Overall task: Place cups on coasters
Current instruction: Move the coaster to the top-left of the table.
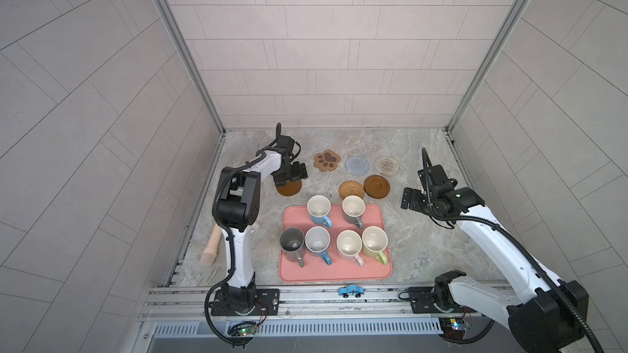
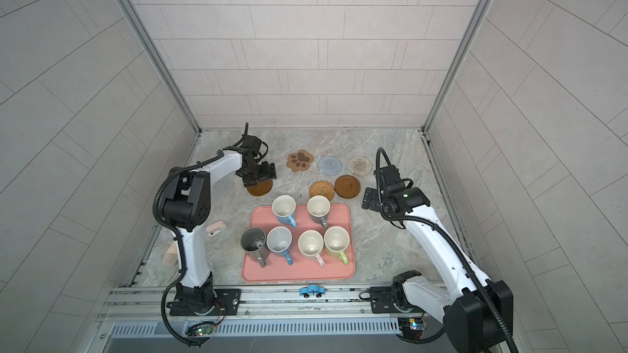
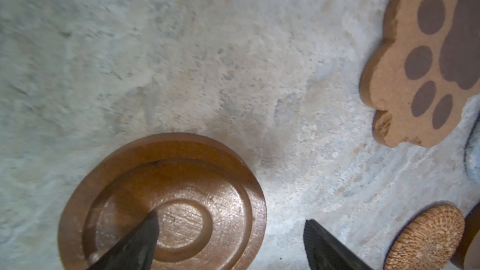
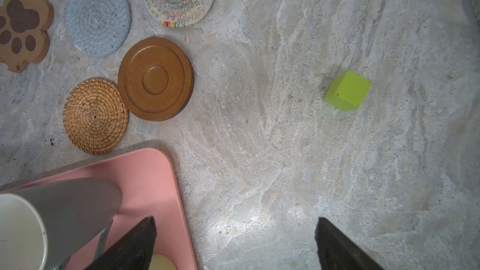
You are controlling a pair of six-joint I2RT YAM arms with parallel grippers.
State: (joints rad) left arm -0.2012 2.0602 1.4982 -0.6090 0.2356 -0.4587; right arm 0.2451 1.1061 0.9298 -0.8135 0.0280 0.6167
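- My L gripper (image 3: 231, 223): jaws wide, empty, poised over brown disc coaster (image 3: 166, 203). My guess: checking a drop spot.
- My R gripper (image 4: 236, 220): spread, empty, just off pink tray (image 4: 145, 172) near grey-brown cup (image 4: 65, 203), prob. first pick.
- Cups (image 1: 349, 244): all six on tray.
- Other coasters (image 1: 351, 190): bare.
- Green cube (image 4: 346, 90): R wrist view only; top views don't show it.

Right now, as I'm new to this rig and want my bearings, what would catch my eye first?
The pink tray, front and centre, packed with six mugs, draws the eye first. Beyond it lie bare coasters, the paw-print coaster most distinctive. The left gripper hovers open over a brown wooden disc.
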